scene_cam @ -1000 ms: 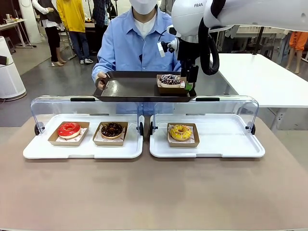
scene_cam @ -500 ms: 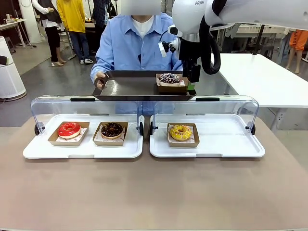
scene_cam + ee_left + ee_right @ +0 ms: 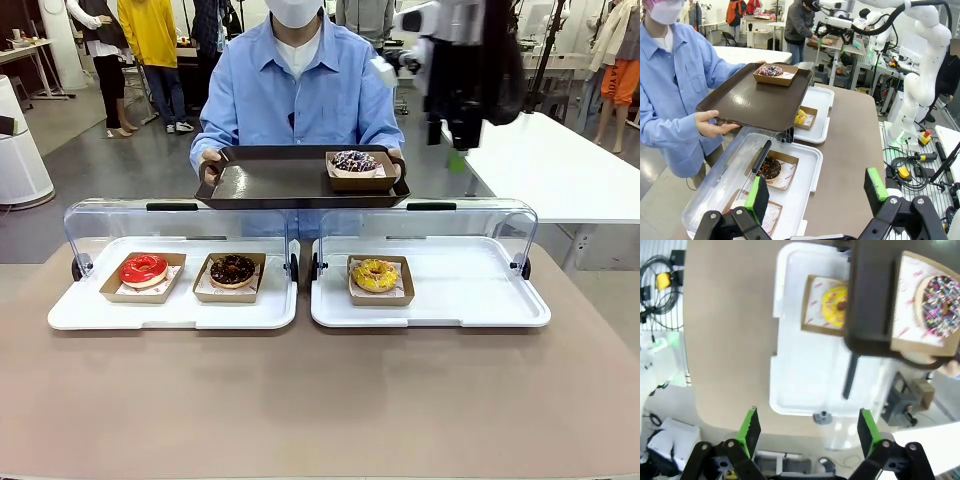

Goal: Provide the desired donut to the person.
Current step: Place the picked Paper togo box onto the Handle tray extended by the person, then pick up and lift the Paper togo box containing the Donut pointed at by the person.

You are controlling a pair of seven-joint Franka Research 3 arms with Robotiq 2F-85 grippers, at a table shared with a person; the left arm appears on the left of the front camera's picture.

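On the tray (image 3: 270,186), sprinkled donut (image 3: 353,162)

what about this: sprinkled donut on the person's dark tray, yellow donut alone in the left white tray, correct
Not quite: in the front view the yellow donut sits alone in the right white tray. The sprinkled donut is on the person's dark tray.

Donut (image 3: 353,160) sits on the tray (image 3: 270,185), apparently by its right rim.

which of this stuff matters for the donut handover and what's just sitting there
In the job: person, brown tray, sprinkled donut on that tray, open right gripper.
Just lying about: red donut, chocolate donut, yellow donut, white display trays.
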